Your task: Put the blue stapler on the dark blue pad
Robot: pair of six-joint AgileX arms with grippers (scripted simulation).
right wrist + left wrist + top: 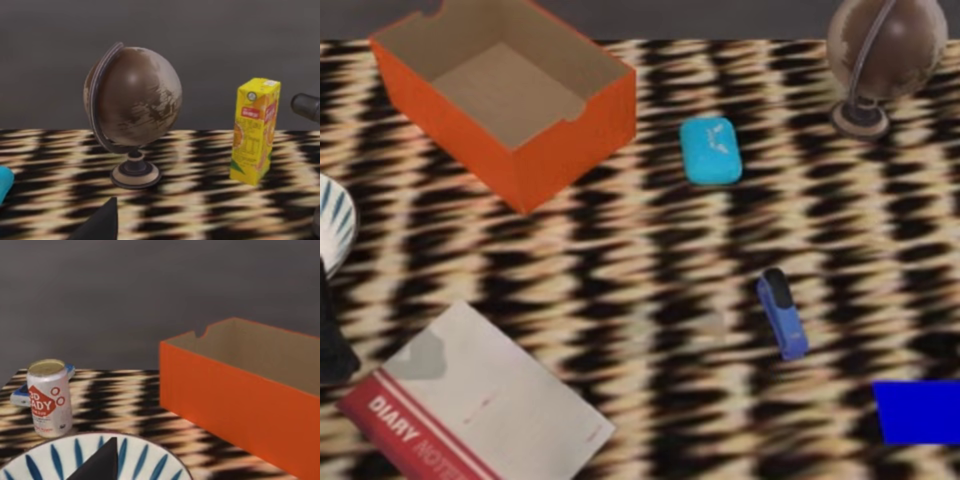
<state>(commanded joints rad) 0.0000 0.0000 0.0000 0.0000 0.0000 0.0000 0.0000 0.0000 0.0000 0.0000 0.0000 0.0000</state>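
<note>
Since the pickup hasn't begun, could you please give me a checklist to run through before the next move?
1. Blue stapler lies free on the table, nothing touching it: ok.
2. Dark blue pad at the table's right edge, bare where visible: ok.
3. Table between stapler and pad unobstructed: ok.
4. Cyan object well apart from the stapler: ok.
5. Right claw's position over the stapler: cannot tell, not in the top view.
6. Either claw's opening: cannot tell.

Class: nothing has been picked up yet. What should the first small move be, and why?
Probably bring the right arm over the stapler. It lies loose on the table's right half, a short way up and left of the pad at the right edge, and no gripper is near it.
</note>
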